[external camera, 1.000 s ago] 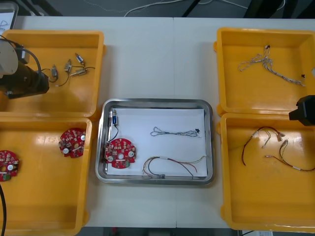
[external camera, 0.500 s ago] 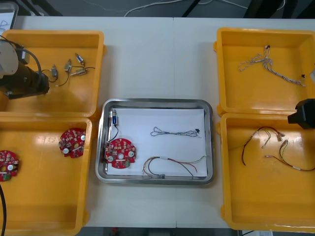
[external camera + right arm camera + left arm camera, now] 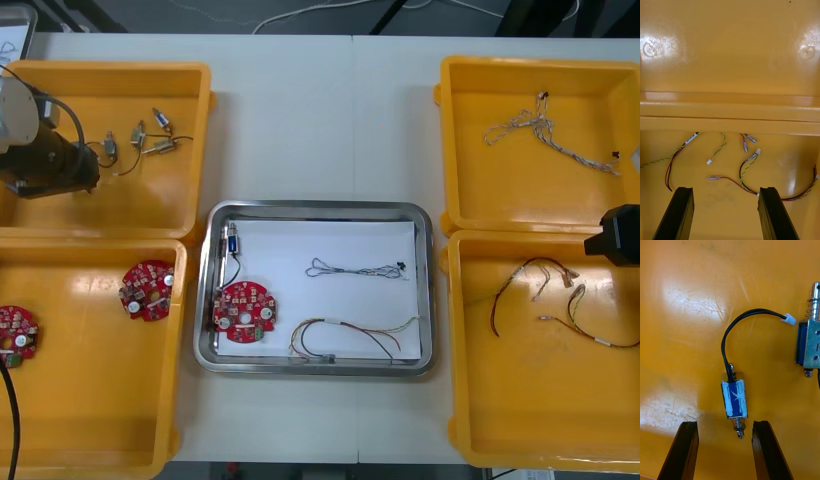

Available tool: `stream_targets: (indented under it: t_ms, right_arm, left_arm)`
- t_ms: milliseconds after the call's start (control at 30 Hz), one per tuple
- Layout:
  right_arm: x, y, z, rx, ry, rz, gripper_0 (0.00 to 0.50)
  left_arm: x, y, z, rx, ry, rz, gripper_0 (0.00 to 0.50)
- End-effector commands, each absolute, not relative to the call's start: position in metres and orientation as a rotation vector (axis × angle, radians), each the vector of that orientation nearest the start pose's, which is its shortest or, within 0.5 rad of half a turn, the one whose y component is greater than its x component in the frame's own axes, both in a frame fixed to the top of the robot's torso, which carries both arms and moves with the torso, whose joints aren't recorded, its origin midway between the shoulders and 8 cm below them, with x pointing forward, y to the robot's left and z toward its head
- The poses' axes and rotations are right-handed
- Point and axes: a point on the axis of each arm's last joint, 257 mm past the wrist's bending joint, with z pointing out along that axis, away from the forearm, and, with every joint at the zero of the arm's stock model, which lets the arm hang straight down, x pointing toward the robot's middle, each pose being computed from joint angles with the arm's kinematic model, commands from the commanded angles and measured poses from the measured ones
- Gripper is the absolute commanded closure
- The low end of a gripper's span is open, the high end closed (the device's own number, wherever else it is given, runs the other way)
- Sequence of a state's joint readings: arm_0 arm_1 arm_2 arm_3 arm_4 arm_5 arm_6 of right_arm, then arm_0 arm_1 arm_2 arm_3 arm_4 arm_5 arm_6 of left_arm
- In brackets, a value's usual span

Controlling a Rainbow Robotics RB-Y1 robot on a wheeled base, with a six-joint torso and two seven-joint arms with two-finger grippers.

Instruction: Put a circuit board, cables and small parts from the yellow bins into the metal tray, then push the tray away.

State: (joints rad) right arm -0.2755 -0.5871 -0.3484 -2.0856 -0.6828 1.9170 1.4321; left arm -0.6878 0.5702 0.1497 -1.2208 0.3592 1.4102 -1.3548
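My left gripper (image 3: 726, 452) hangs open over the far left yellow bin (image 3: 170, 200). A small metal part (image 3: 734, 399) with a blue body and a black lead lies just beyond its fingertips, untouched. A second small metal part (image 3: 808, 345) lies off to one side. The left arm (image 3: 50, 165) shows at the table's left edge, beside several small metal parts (image 3: 140, 140). The metal tray (image 3: 425, 290) holds a red circuit board (image 3: 243, 312), a small metal part (image 3: 232, 243), a blue and white cable (image 3: 355, 269) and a red and yellow cable (image 3: 350, 335). My right gripper (image 3: 726, 213) is open above red and yellow cables (image 3: 745, 176).
The near left bin (image 3: 90, 420) holds two more circuit boards (image 3: 148, 290). A twisted cable (image 3: 545, 130) lies in the far right bin (image 3: 520, 200). The right arm (image 3: 620, 232) hovers at the rim between the two right bins. Bare table lies beyond the tray.
The left arm has shifted slightly toward the far left. The right arm has crept a little toward the near side. Nothing in the tray or bins has moved.
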Motion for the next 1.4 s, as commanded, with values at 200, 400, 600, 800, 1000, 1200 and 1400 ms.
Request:
stream_targets:
  t_ms: [200, 400, 600, 800, 1000, 1200, 1400]
  right_arm:
    - [0.406, -0.358, -0.173, 0.057, 2.632, 0.049, 0.000]
    - [0.400, -0.355, -0.183, 0.078, 2.657, 0.061, 0.000]
    - [0.397, -0.354, -0.187, 0.097, 2.668, 0.075, 0.000]
    - [0.395, -0.353, -0.190, 0.105, 2.676, 0.078, 0.000]
    - [0.395, -0.354, -0.190, 0.111, 2.677, 0.079, 0.000]
    - [0.395, -0.354, -0.190, 0.111, 2.677, 0.079, 0.000]
    - [0.395, -0.354, -0.190, 0.113, 2.677, 0.080, 0.000]
  left_arm:
    - [0.599, 0.407, -0.173, -0.388, 2.475, 0.049, 0.083]
    - [0.605, 0.410, -0.175, -0.411, 2.465, 0.045, 0.082]
    - [0.614, 0.415, -0.179, -0.419, 2.449, 0.044, 0.081]
    - [0.616, 0.415, -0.177, -0.421, 2.448, 0.046, 0.083]
    - [0.617, 0.416, -0.178, -0.429, 2.457, 0.045, 0.157]
    - [0.620, 0.416, -0.179, -0.429, 2.451, 0.039, 0.463]
    - [0.618, 0.413, -0.180, -0.424, 2.464, 0.030, 0.500]
